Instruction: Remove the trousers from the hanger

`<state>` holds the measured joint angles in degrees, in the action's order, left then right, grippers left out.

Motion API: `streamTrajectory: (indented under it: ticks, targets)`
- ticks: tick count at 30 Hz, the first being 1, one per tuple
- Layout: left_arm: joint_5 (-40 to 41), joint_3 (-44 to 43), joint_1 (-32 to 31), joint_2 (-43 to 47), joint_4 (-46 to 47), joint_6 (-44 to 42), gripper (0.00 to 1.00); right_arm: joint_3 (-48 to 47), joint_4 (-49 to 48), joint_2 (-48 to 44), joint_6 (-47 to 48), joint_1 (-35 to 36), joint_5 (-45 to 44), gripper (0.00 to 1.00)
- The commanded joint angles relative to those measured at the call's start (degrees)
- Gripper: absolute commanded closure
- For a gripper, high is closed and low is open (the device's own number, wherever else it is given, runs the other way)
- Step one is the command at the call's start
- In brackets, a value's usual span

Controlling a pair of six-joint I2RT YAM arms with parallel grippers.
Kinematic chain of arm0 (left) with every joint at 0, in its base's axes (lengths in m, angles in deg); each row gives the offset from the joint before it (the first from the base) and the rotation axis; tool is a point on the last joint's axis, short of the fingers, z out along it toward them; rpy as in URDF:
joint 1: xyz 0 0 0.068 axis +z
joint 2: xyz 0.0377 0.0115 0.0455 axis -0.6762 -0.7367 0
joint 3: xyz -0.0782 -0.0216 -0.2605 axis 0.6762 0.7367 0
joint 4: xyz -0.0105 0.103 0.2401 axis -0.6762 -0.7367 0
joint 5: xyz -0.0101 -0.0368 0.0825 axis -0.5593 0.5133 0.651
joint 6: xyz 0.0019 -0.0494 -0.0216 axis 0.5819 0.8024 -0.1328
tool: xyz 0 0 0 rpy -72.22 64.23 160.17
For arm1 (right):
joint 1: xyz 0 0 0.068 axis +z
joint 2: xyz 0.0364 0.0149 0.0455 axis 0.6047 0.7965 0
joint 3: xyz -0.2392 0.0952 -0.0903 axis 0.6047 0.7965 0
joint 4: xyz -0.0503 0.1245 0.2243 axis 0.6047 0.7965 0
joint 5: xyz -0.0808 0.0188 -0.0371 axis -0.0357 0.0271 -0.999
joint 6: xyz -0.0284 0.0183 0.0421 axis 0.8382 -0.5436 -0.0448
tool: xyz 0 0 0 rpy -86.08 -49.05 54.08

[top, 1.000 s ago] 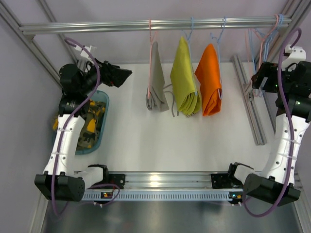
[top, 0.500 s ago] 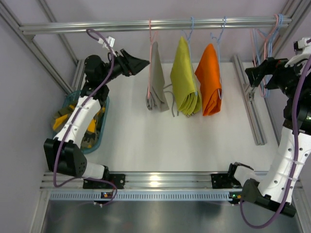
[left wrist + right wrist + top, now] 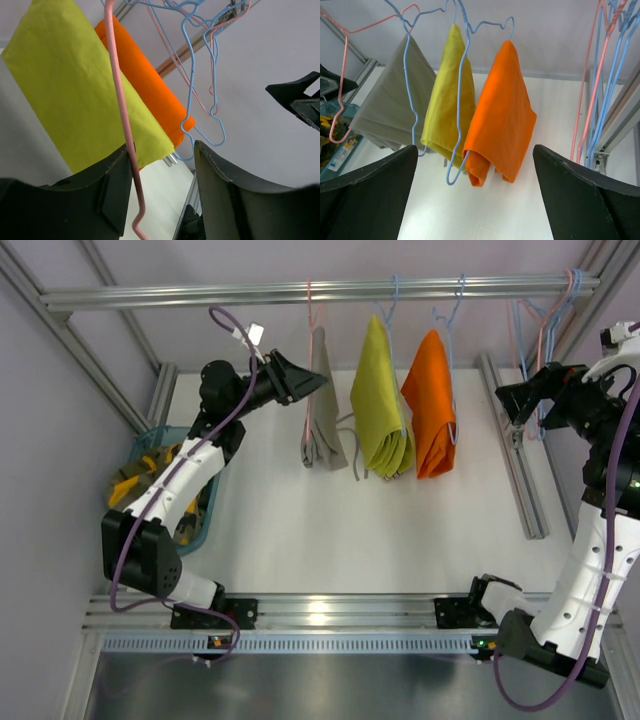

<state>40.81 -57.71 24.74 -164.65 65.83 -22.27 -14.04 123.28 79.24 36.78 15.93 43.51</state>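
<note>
Pale grey trousers hang folded over a pink hanger on the rail, their drawstrings dangling. My left gripper is up against that hanger's left side. In the left wrist view the pink hanger runs between the open jaws of the left gripper, close along the left finger, with grey trousers at far left. Camouflage trousers lie in the blue basket. My right gripper stands wide open, empty, right of the clothes; it faces the hanging clothes.
A yellow-green cloth and an orange cloth hang on blue hangers right of the grey pair. Several empty hangers bunch at the rail's right end. Metal frame posts run down the right side.
My left arm swung right from above the basket to the pink hanger, its jaws narrowing. My right gripper opened wider and moved left toward the clothes.
</note>
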Motion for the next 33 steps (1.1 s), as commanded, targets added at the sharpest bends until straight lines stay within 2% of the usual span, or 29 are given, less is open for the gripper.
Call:
streamTrajectory:
  ticks: [1, 7, 8, 11, 14, 15, 17, 27, 30, 33]
  targets:
    - [0.0, -2.0, -0.2, -1.3, 7.4, 3.5, 0.46, 0.3, -1.4, -0.9, -1.2, -0.7, 2.0, 0.01]
    - [-1.2, -3.6, -0.2, -4.0, 12.0, 9.9, 0.61, 0.0, -2.3, -1.2, -1.9, -0.7, 3.4, 0.01]
    - [-1.1, -4.0, -0.2, -4.5, 12.7, 10.9, 0.66, 0.0, -2.5, -1.2, -2.2, -0.7, 3.8, 0.01]
    - [-0.6, -5.9, -0.2, -4.8, 14.0, 12.7, 0.71, 0.2, -3.9, -1.4, -3.6, -0.7, 5.6, 0.01]
    - [0.2, -8.4, -0.2, -4.9, 14.2, 13.7, 0.85, 0.1, -4.8, -1.0, -5.3, -0.7, 7.1, 0.01]
    - [0.5, -9.0, -0.2, -4.9, 14.2, 14.4, 0.94, 0.2, -5.2, -1.0, -6.2, -0.7, 7.8, 0.01]
    - [0.7, -10.5, -0.2, -4.8, 14.2, 15.4, 1.00, 0.3, -6.1, -0.7, -7.1, -0.7, 8.5, 0.01]
    - [2.8, -16.4, -0.2, -3.5, 15.9, 18.3, 1.00, 2.0, -8.6, -0.8, -9.0, -0.7, 12.7, 0.01]
    - [2.5, -14.8, -0.6, -1.8, 15.9, 17.9, 1.00, 2.1, -10.5, -0.4, -11.1, -0.6, 13.0, 0.01]
    - [3.4, -8.5, -0.7, 2.0, 15.9, 18.5, 1.00, 2.4, -11.3, 0.1, -12.9, -0.4, 13.0, 0.00]
